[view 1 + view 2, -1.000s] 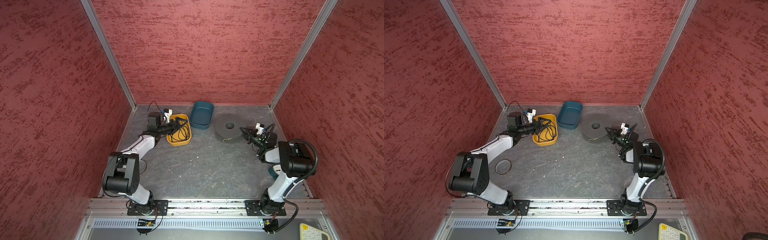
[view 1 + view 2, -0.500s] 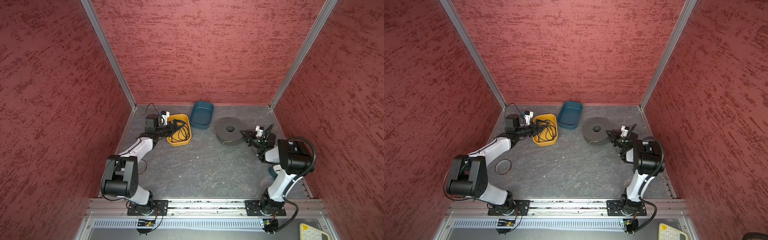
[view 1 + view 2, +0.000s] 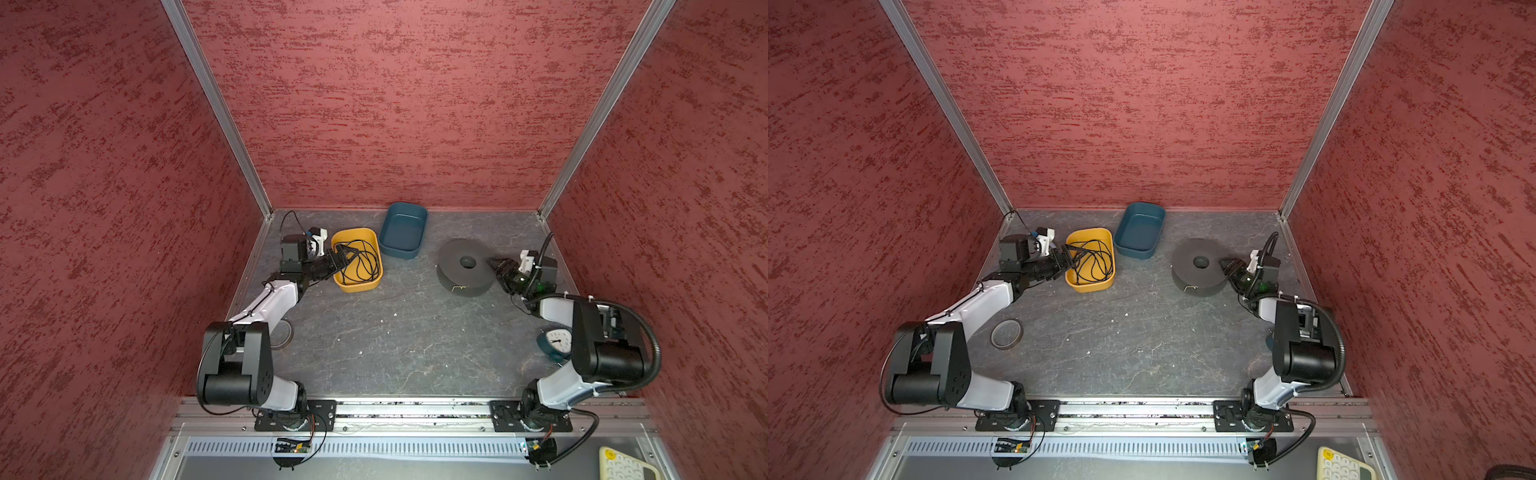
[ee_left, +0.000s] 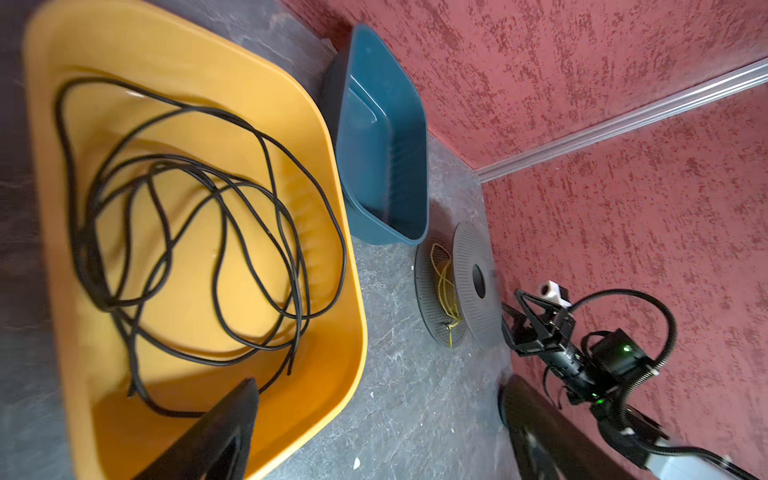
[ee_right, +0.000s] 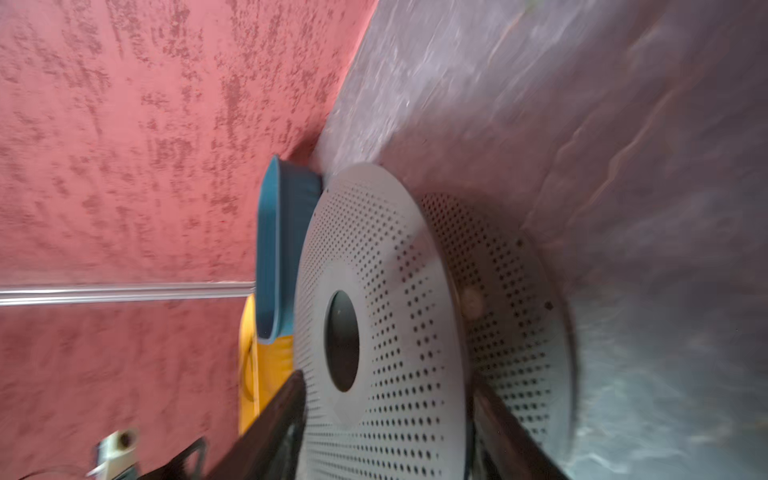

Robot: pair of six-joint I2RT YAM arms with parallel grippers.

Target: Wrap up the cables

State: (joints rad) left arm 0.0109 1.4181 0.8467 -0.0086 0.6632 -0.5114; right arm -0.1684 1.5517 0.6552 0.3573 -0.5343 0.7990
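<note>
The cables are a thin yellow-green wire [image 4: 444, 286] looped loosely between the two flanges of a grey perforated spool [image 3: 465, 270] lying flat on the floor at the right; a short bit of wire [image 3: 457, 286] shows on its side. My right gripper [image 3: 496, 266] is open at the spool's right edge. In the right wrist view its fingers [image 5: 274, 428] stand apart on either side of the upper flange [image 5: 395, 311]. My left gripper [image 3: 343, 253] is open over the left rim of the yellow bin [image 3: 359, 286], with nothing held.
A tangled black cord [image 4: 187, 208] lies in the yellow bin. A blue bin [image 3: 405, 228] stands against the back wall between bin and spool. A tape ring [image 3: 1006, 333] lies near the left arm, a small clock [image 3: 555, 343] by the right arm.
The right gripper's jaws have gone from shut to open at the spool's edge. The left wrist has shifted slightly at the yellow bin.
</note>
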